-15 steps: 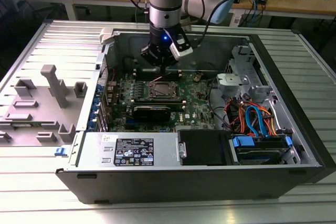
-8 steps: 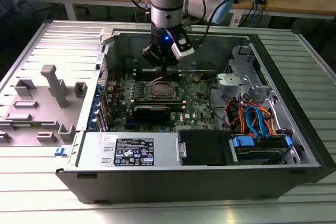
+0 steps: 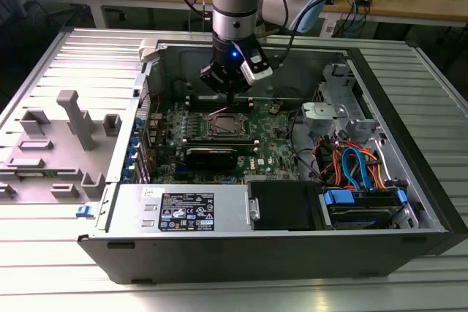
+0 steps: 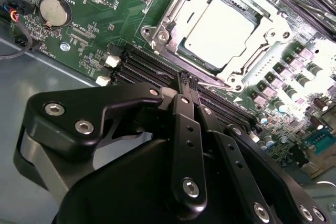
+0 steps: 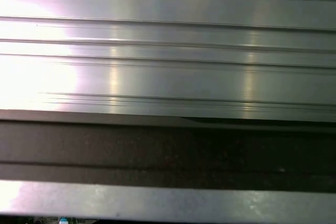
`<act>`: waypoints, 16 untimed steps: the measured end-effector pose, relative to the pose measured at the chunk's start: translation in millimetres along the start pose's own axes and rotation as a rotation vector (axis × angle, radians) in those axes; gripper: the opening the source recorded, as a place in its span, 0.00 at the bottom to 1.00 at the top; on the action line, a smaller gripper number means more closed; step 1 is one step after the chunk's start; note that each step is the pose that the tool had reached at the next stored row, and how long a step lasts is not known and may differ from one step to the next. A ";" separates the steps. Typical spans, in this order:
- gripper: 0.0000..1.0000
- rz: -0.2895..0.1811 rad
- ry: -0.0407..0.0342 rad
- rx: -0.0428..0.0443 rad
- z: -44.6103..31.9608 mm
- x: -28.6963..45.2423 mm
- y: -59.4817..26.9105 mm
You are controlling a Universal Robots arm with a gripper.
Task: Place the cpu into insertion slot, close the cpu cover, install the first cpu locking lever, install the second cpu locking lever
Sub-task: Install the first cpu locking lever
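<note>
The cpu [image 4: 220,32], a dull silver square, lies in the insertion slot [image 4: 152,34] on the green board. The cpu cover [image 4: 273,24], a silver frame, lies down around the chip, which shows through its window. My gripper [image 4: 187,81] has its black fingers shut together with nothing between them. Their tips are just beside the slot's edge, at a thin wire locking lever [image 4: 210,82]. In the exterior view my gripper [image 3: 231,100] hangs inside the open computer case just behind the cpu [image 3: 223,125].
Black memory slots [image 4: 142,69] run beside the socket, and a coin battery [image 4: 54,12] sits further off. Coloured cables [image 3: 351,162] and drive bays fill the case at the exterior view's right. A grey fixture [image 3: 77,118] stands on the ribbed table at its left.
</note>
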State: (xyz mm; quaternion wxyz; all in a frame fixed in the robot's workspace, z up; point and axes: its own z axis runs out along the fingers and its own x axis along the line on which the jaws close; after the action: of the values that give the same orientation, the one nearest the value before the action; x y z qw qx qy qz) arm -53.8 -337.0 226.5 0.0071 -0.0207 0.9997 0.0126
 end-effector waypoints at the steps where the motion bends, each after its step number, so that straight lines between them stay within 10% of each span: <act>1: 0.11 0.000 0.0000 0.0002 0.5 -0.6 -0.1; 16: 0.11 0.031 -0.0008 0.0006 6.5 -3.6 -0.3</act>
State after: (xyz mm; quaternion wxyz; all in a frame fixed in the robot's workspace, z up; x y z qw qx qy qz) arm -50.2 -337.0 220.1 0.0073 -0.0053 0.9999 0.0124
